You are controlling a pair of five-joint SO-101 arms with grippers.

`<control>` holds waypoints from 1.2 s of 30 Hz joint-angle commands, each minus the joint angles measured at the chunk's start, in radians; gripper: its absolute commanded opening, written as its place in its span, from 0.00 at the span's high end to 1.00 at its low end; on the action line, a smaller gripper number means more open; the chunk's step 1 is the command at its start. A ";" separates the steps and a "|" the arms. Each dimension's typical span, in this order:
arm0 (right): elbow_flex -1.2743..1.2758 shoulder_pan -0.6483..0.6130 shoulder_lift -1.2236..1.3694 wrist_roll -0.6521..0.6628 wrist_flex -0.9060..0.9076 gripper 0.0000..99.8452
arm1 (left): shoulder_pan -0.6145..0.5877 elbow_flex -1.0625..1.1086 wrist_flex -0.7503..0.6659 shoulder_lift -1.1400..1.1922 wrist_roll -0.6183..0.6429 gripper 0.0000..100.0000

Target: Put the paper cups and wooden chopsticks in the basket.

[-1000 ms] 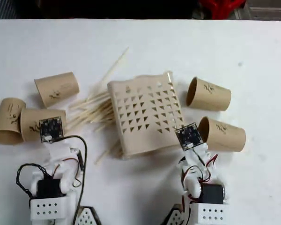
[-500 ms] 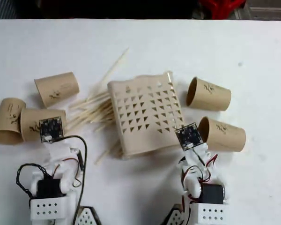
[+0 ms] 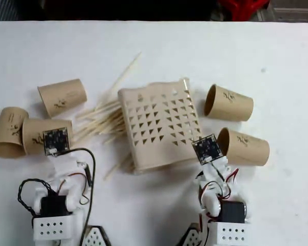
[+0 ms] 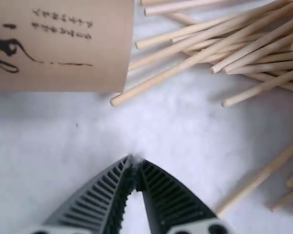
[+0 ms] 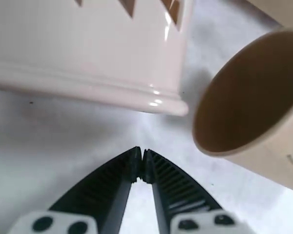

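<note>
Left gripper (image 4: 135, 165) has its fingers pressed together on nothing, low over the white table (image 4: 49, 131). Just ahead lie a paper cup (image 4: 58, 44) on its side and the scattered wooden chopsticks (image 4: 219, 46). Right gripper (image 5: 140, 158) is likewise closed and empty, near the rim of the basket (image 5: 83, 48) and beside an open-mouthed cup (image 5: 244, 107) lying down. In the high view the basket's cut-out wall faces up.

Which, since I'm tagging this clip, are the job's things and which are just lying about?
Job's things:
paper cups, three left, two right
wooden chopsticks
basket

Lying about:
red object past the far edge of the table
</note>
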 commanded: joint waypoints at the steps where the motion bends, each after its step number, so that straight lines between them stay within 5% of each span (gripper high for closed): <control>1: 0.008 -0.004 -0.002 0.011 0.004 0.98 | -0.010 -0.003 0.005 0.002 -0.002 0.97; 36: 0.008 0.051 -0.005 0.012 -0.108 0.98 | -0.010 -0.003 0.005 0.002 -0.002 0.97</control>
